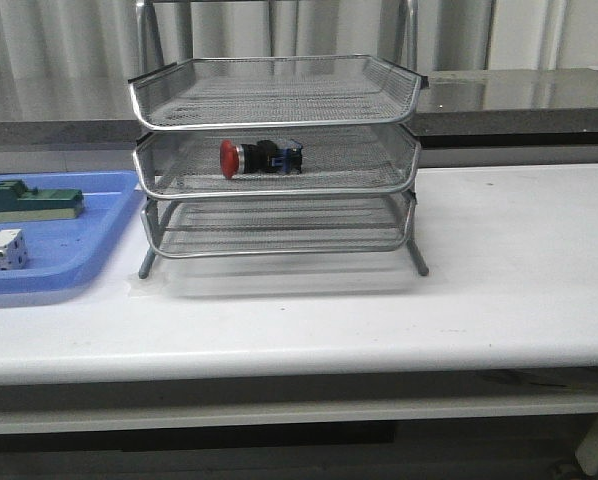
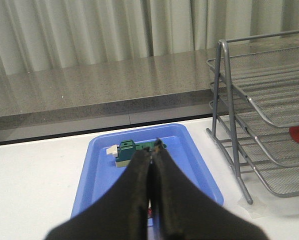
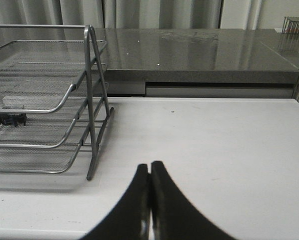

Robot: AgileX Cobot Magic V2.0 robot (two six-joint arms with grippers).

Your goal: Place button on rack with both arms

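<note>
Front view: button point(image 1: 260, 158) lies sideways in rack point(image 1: 279, 185), red head left; both claws closed, empty.

Looks like a lab or robot test bench, not a home. Plain white table point(image 1: 499, 270) with a bare metal frame underneath, set against a long grey speckled stone-like counter point(image 3: 199, 52) and pale pleated curtains point(image 2: 89, 30) covering the whole back wall. Staged props only: a silver wire-mesh rack point(image 1: 275, 150) on the table, seen off to one side of the right gripper point(image 3: 150, 172), whose fingers are pressed together, and a blue plastic tray point(image 2: 189, 165) lying just beyond the left gripper point(image 2: 153, 150), also closed, holding a green block point(image 2: 132, 150) of industrial hardware. A red-headed button point(image 1: 259, 158) sits on the rack's middle tier. No domestic clutter.
</note>
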